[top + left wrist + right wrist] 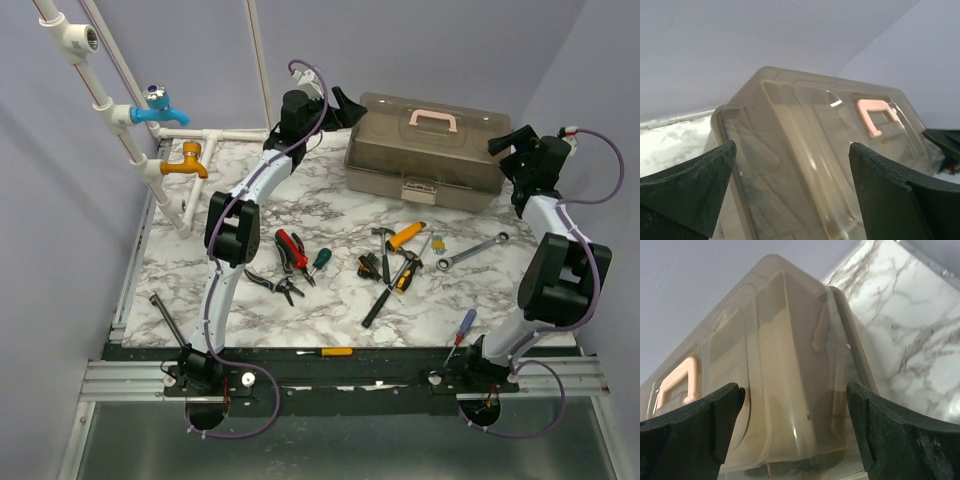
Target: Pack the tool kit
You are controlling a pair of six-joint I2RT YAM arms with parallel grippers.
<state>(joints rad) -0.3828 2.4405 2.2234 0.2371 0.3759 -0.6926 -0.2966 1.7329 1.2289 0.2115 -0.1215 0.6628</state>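
The tool kit's box (425,150) stands with its lid down at the back of the marble table, pink handle (433,121) on top. My left gripper (345,108) hovers open at the box's left end. In the left wrist view the smoky lid (805,150) fills the gap of that gripper (792,150), untouched. My right gripper (508,145) is open at the box's right end. Its wrist view shows the end of the box (790,365) in the gap of the right gripper (795,400). Loose tools lie in front: red pliers (291,249), orange-handled hammer (405,236), wrench (472,252).
Blue tap (160,108) and orange tap (188,162) on white pipes stand at the back left. A green screwdriver (319,262) and black pliers (275,284) lie mid-table, a blue-red screwdriver (461,332) at the front right edge. A yellow screwdriver (325,352) rests on the front rail, a black rod (165,317) at the left edge.
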